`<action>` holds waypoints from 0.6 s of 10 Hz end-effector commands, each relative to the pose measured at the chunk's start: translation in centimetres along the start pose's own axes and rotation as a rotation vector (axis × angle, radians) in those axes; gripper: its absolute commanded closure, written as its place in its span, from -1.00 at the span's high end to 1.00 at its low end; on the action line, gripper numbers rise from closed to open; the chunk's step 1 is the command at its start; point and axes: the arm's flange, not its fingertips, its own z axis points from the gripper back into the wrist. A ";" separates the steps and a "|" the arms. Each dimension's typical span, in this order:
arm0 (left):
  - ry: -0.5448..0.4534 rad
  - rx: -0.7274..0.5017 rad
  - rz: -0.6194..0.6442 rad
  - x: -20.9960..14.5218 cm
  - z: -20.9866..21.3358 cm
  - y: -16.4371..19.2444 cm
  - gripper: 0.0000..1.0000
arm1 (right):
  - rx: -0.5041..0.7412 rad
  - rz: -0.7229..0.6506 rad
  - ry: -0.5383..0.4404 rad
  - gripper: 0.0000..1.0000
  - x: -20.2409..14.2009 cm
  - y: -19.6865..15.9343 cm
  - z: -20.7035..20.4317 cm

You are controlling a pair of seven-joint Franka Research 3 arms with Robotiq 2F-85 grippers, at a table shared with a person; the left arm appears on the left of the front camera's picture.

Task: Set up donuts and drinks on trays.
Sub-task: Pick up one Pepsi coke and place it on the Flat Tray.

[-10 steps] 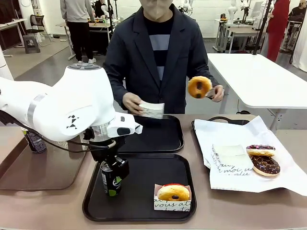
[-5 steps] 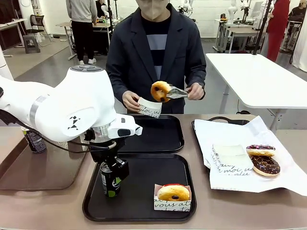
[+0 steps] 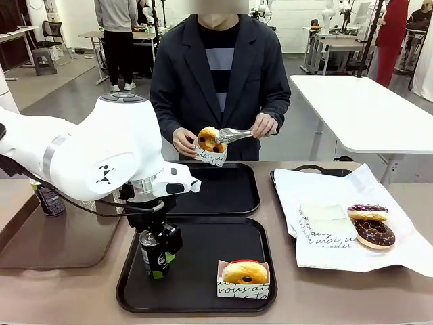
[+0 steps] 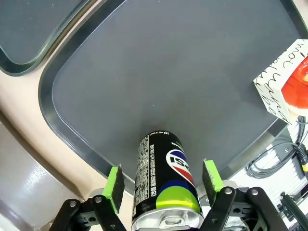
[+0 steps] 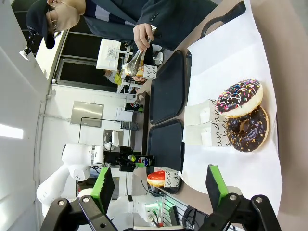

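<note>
A black can [image 3: 155, 256] stands upright at the left end of the near black tray [image 3: 210, 247]. My left gripper [image 3: 160, 245] straddles it, open. In the left wrist view the can [image 4: 166, 185] sits between the green pads [image 4: 114, 187] with a small gap on each side. A yellow donut in its printed sleeve [image 3: 244, 276] rests at the tray's front right. Over the far black tray [image 3: 220, 193] the person lowers a second yellow donut [image 3: 210, 139] with tongs into a sleeve held in the other hand. My right gripper [image 5: 159, 192] is open and holds nothing.
A second can [image 3: 49, 200] stands on the long brown tray [image 3: 54, 240] at the left. At the right, plain white paper [image 3: 338, 254] carries two chocolate donuts [image 3: 372, 227] and a spare sleeve [image 3: 325, 223]. A white table stands behind it.
The person has swung the donut in the tongs from their right side down into the paper sleeve. My left gripper and the can have barely moved.
</note>
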 end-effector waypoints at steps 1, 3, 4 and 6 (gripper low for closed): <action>-0.012 0.011 0.025 0.0 1.3 0.2 0.80 | 0.026 0.020 -0.016 1.00 0.3 -0.2 -0.1; 0.012 0.060 0.046 -0.6 3.5 0.0 1.00 | 0.026 0.020 -0.016 1.00 0.3 -0.2 -0.1; 0.022 0.077 0.048 -1.2 4.3 -0.1 1.00 | 0.026 0.020 -0.016 1.00 0.3 -0.2 -0.1; -0.021 0.096 0.041 -2.4 7.0 -0.4 1.00 | 0.026 0.020 -0.016 1.00 0.3 -0.2 -0.1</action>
